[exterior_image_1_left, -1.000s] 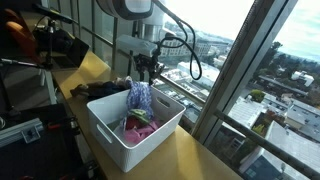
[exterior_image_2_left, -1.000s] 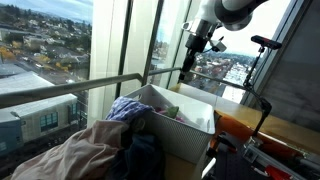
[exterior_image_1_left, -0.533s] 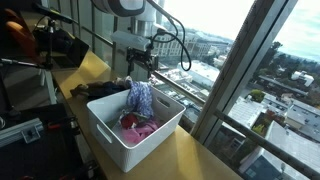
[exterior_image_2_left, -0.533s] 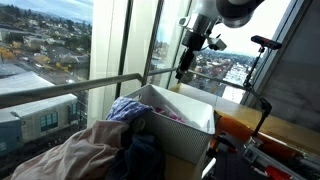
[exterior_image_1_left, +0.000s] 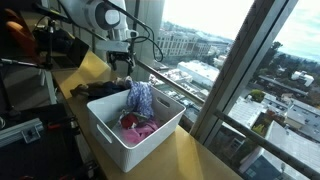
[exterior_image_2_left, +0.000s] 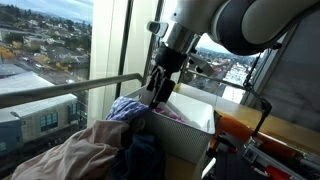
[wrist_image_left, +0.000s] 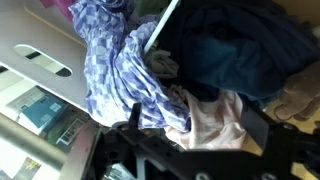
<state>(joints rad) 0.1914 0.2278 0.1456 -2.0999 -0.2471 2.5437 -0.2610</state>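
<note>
Wrist view: hovering, gripper (wrist_image_left: 200, 150) jaws spread and empty, over a blue patterned cloth (wrist_image_left: 115, 75). Draped across the rim of the white bin (wrist_image_left: 25, 50), touching dark clothes (wrist_image_left: 230, 50).

From the remote desk I counted one white bin (exterior_image_1_left: 113, 137), one blue-patterned cloth (exterior_image_1_left: 140, 97), one pink garment (exterior_image_1_left: 139, 126), one dark blue garment (wrist_image_left: 235, 50).

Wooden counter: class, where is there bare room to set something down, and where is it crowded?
Bare wood lies between the white bin and the window frame. A smaller bare strip lies beyond the pile of clothes. Crowded: the pile, where the gripper hangs, and the bin's rim, draped with a blue patterned cloth.
</note>
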